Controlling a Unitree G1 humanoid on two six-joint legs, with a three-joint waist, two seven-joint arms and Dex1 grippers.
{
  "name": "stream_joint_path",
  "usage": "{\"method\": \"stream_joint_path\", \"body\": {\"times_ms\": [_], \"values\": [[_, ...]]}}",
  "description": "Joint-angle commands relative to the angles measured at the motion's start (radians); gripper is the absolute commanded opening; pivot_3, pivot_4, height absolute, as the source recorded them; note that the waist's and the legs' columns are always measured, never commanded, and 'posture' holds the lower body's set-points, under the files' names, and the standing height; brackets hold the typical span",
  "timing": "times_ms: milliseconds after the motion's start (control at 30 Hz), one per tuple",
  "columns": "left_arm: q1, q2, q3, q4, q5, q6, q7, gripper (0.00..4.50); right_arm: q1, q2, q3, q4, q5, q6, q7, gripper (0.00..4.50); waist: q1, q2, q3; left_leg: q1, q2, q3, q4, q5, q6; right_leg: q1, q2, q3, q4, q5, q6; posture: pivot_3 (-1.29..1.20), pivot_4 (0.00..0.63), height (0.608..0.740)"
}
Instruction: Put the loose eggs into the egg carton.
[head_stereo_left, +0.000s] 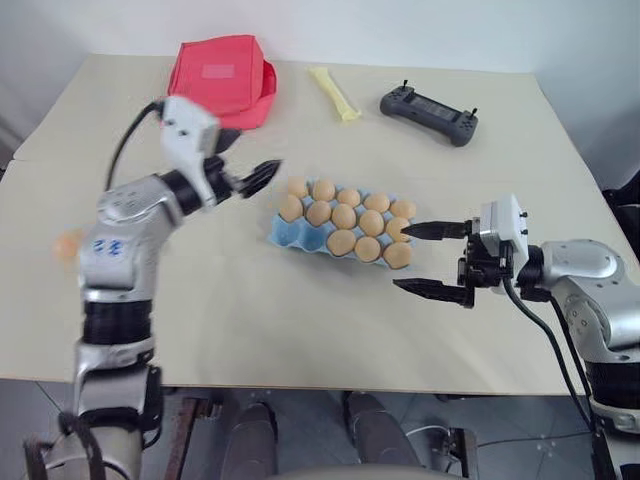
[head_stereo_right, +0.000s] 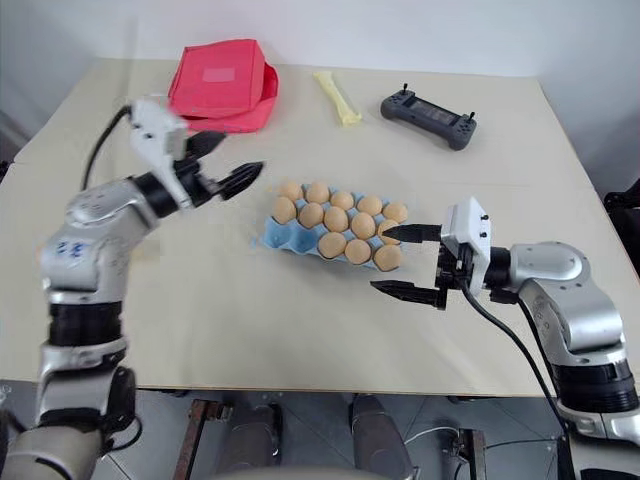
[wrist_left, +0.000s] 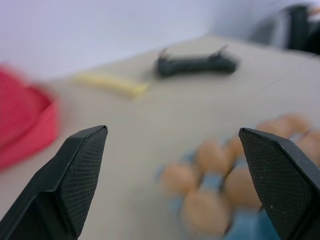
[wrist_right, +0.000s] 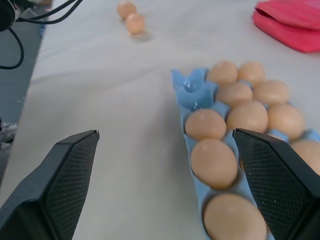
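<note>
- The table (head_stereo_left: 300, 330) is a broad pale surface; everything sits on it.
- The red soft pouch (head_stereo_left: 222, 78) lies at the far left, about 11 o'clock from the egg carton. A yellow strip (head_stereo_left: 335, 93) and a black controller (head_stereo_left: 428, 113) lie along the far edge, at roughly 12 and 1 o'clock from it.
- The egg carton (head_stereo_left: 283, 232), light blue and lidless, sits mid-table with its long axis running left-far to right-near. Nearly every cup holds a tan egg; the two cups at its near-left corner are empty, seen best in the right wrist view.
- The left gripper (head_stereo_left: 243, 176) hangs in the air at about 10 o'clock from the carton, fingers spread wide and holding nothing, pointing toward the carton.
- The right gripper (head_stereo_left: 432, 259) hovers just beside the carton's right end, at about 4 o'clock from it, jaws released and empty.
- The loose eggs (wrist_right: 131, 18), two of them close together, rest on the table well out past the carton's left end. In the left eye view one shows as an orange blur (head_stereo_left: 68, 243) beside the left arm, near 9 o'clock from the carton.
- Judgement: the eggs lie on the left arm's side, so that arm is nearer. Its jaws now face away from them, so it would have to swing back outward and down.
</note>
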Motion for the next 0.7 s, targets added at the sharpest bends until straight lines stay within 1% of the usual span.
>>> {"method": "stream_joint_path", "body": {"times_ms": [33,167,267,500,600,700], "values": [[0.131,0.065,0.136,-0.149,-0.03,0.091,0.045,4.49,-0.051,0.017,0.02,0.044,-0.003,-0.033,0.041,4.5,0.0,0.0,0.0,0.0,0.0,0.0,0.0,0.0,0.0,0.0,0.0,0.0,0.0,0.0,0.0,0.0,0.15,0.74],[0.302,0.08,0.293,-0.268,-0.056,0.178,0.104,4.49,-0.106,0.044,0.059,0.111,-0.021,-0.056,0.073,4.5,0.004,-0.001,0.0,-0.001,0.0,0.0,0.001,0.0,0.0,0.0,0.0,-0.001,0.0,0.0,-0.001,0.0,0.15,0.74],[0.405,0.076,0.382,-0.323,-0.069,0.221,0.133,4.49,-0.142,0.062,0.079,0.153,-0.034,-0.071,0.092,4.5,0.005,-0.001,0.0,0.0,0.0,0.0,0.001,0.0,0.0,0.0,-0.001,-0.001,0.0,-0.001,-0.001,0.0,0.15,0.74],[0.653,0.029,0.601,-0.48,-0.163,0.337,0.147,4.49,-0.188,0.086,0.101,0.212,-0.053,-0.09,0.121,4.5,-0.008,-0.001,0.0,0.0,0.0,0.0,0.0,0.0,0.0,0.0,-0.001,-0.001,0.0,-0.002,-0.005,0.0,0.15,0.74],[0.724,0.021,0.653,-0.494,-0.181,0.349,0.148,4.49,-0.194,0.088,0.103,0.219,-0.057,-0.091,0.131,4.5,-0.013,-0.001,0.0,0.0,0.0,0.0,0.0,0.0,-0.001,0.0,-0.001,-0.002,0.0,-0.003,-0.006,0.0,0.15,0.74],[0.74,0.022,0.67,-0.481,-0.189,0.343,0.162,4.49,-0.2,0.089,0.102,0.224,-0.057,-0.091,0.137,4.5,-0.019,-0.001,0.0,0.0,0.0,0.0,0.0,0.0,-0.001,0.0,-0.001,-0.002,0.0,-0.008,-0.015,0.0,0.15,0.74]]}}
